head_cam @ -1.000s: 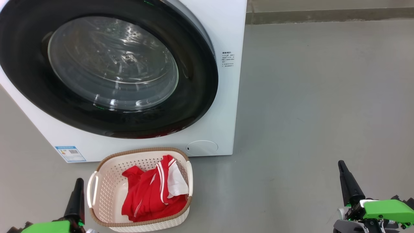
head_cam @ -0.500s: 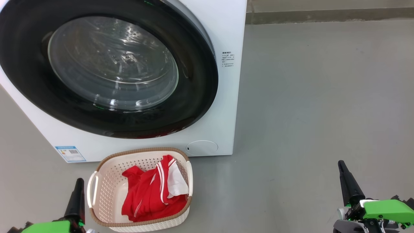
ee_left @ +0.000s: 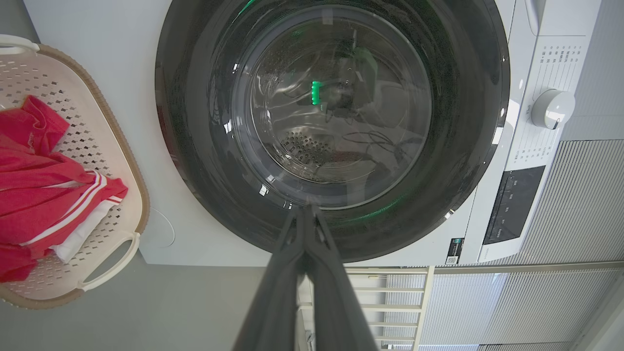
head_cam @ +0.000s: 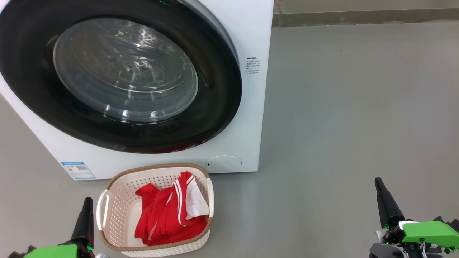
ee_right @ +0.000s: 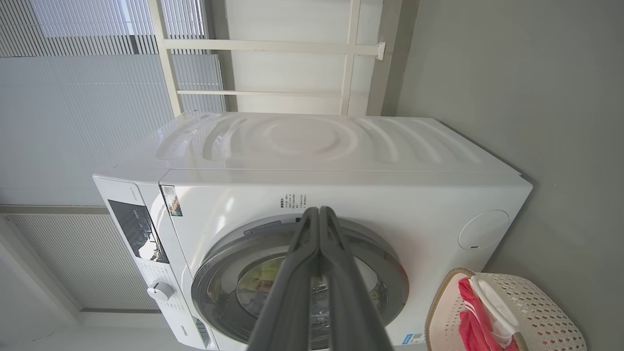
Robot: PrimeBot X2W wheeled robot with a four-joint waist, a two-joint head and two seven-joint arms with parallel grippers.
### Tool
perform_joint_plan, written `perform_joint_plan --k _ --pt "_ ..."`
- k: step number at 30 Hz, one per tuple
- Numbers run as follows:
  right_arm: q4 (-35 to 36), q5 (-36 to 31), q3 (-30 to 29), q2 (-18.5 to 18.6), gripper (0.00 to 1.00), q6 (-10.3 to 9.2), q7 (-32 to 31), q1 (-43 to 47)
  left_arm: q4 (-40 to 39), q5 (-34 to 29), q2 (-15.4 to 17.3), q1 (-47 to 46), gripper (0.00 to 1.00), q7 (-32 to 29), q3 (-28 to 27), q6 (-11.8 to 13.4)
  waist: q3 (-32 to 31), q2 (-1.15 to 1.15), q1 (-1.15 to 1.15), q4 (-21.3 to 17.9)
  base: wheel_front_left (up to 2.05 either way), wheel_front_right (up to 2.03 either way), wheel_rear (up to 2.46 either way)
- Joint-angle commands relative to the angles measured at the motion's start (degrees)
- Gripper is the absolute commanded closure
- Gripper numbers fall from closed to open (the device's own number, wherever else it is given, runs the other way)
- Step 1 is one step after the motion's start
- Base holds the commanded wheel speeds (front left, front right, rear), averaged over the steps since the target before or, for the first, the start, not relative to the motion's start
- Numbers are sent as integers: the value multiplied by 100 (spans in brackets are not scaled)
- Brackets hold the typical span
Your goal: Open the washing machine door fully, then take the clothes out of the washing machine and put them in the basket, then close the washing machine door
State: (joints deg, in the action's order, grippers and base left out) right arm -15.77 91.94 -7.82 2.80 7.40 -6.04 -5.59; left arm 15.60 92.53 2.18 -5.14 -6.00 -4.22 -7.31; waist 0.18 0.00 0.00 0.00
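The white washing machine (head_cam: 247, 118) fills the upper left of the head view, and its round black-rimmed door (head_cam: 222, 89) sits closed against the front. Just below it on the floor stands the cream basket (head_cam: 118, 200), holding the red clothes (head_cam: 165, 215) with white stripes. My left gripper (head_cam: 87, 200) is shut and empty at the basket's left side. My right gripper (head_cam: 377, 181) is shut and empty, far to the right over bare floor. The left wrist view faces the door (ee_left: 341, 224) with the basket (ee_left: 112, 146) at its left. The right wrist view shows the machine (ee_right: 341, 146) and basket (ee_right: 541, 302).
Grey floor (head_cam: 351, 107) spreads to the right of the machine. A blue label sticker (head_cam: 77, 170) sits low on the machine's front. A control dial (ee_left: 552, 108) and a dark panel (ee_left: 509, 204) lie beside the door. Window blinds (ee_right: 73, 122) stand behind the machine.
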Motion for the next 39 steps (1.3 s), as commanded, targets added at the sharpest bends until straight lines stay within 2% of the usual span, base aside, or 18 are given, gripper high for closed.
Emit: perform_joint_plan --k 1,39 --pt "175 20 127 11 100 9 -47 -60 -155 -13 94 -102 100 -25 -201 -18 0 0 0 0 0 0 0" --pt "175 19 125 10 100 9 -49 -60 -155 -26 83 -103 100 -38 -216 -18 0 0 0 0 0 0 0"
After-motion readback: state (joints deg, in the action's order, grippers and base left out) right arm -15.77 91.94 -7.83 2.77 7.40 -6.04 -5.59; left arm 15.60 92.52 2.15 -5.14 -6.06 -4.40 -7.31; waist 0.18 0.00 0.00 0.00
